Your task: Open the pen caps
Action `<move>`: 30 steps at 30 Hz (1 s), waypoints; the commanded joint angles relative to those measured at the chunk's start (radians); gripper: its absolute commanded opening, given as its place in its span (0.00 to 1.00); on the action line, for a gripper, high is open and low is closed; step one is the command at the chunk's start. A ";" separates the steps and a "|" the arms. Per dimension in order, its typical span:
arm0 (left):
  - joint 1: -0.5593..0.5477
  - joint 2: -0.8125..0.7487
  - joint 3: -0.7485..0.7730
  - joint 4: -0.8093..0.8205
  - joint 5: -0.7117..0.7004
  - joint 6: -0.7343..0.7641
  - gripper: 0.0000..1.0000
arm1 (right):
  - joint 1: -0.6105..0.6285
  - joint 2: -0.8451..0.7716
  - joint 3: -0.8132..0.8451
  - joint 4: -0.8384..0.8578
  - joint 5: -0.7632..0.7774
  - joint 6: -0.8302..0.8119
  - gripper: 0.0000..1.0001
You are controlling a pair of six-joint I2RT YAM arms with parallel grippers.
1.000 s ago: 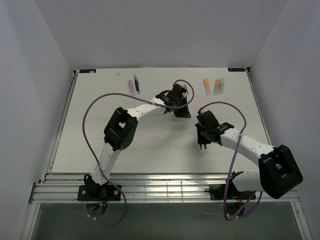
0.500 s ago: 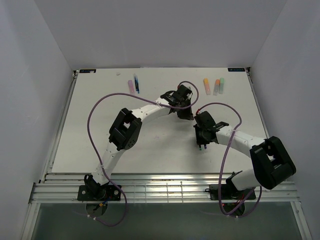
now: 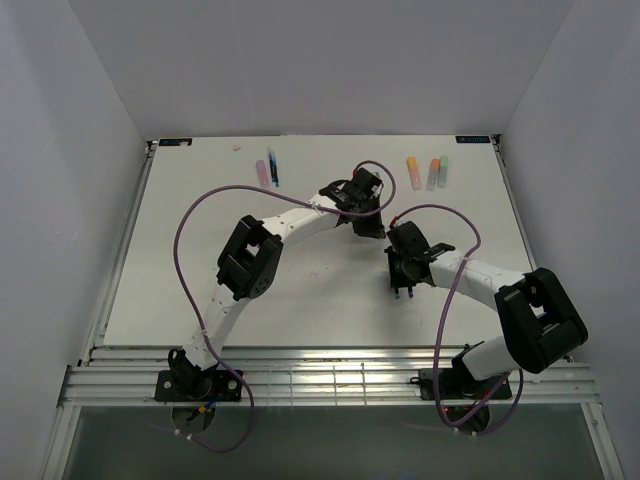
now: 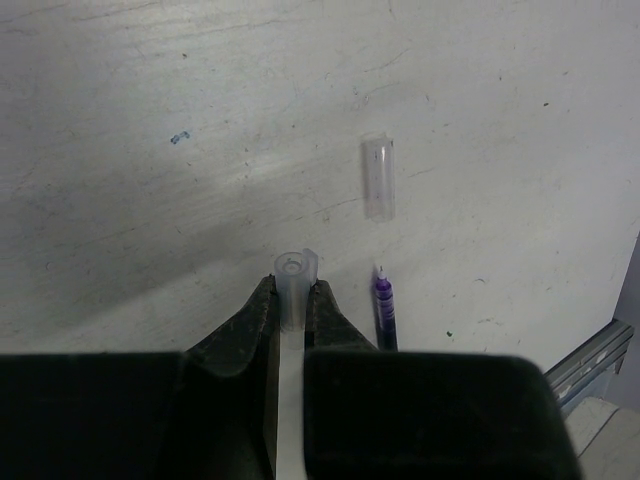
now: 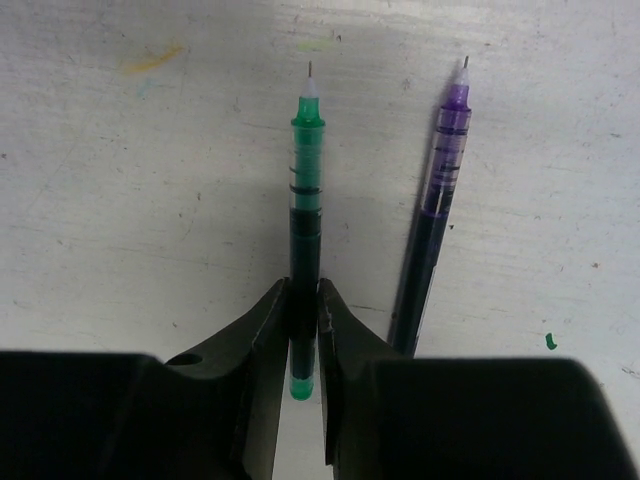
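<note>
My left gripper (image 4: pixel 293 288) is shut on a clear, colourless pen cap (image 4: pixel 295 275), whose open end sticks out past the fingertips. A second clear cap (image 4: pixel 378 178) lies loose on the table ahead of it. The tip of an uncapped purple pen (image 4: pixel 384 305) lies just to the right. My right gripper (image 5: pixel 303 290) is opening around an uncapped green pen (image 5: pixel 306 170), tip pointing away. The purple pen (image 5: pixel 437 200) lies beside it on the table. In the top view the left gripper (image 3: pixel 371 224) and right gripper (image 3: pixel 402 286) are close together mid-table.
At the back of the table lie a pink marker (image 3: pixel 263 172) and a slim blue pen (image 3: pixel 273 167) on the left. A yellow-orange marker (image 3: pixel 412 172), an orange one (image 3: pixel 433 174) and a mint one (image 3: pixel 443 170) lie on the right. Purple cables loop over both arms.
The left gripper has shifted slightly right and the right gripper slightly left and farther in, bringing them closer together. The left keeps hold of its cap; the right is opening around the green pen.
</note>
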 commanded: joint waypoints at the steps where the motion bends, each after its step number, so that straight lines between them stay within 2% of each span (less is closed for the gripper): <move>1: 0.012 -0.008 0.002 0.003 0.004 0.007 0.00 | -0.004 0.026 0.005 0.037 0.005 0.018 0.23; 14: 0.013 -0.015 -0.041 0.029 0.024 0.008 0.00 | -0.004 0.023 0.006 0.043 0.015 0.011 0.32; 20: 0.013 -0.006 -0.042 0.033 0.030 0.010 0.00 | -0.010 -0.096 0.075 -0.015 0.054 0.001 0.41; 26: 0.013 0.023 -0.024 0.036 0.040 0.008 0.00 | -0.073 -0.188 0.182 -0.099 0.050 -0.031 0.45; 30: 0.013 0.048 -0.004 0.035 0.050 0.008 0.00 | -0.174 -0.207 0.201 -0.110 0.004 -0.058 0.46</move>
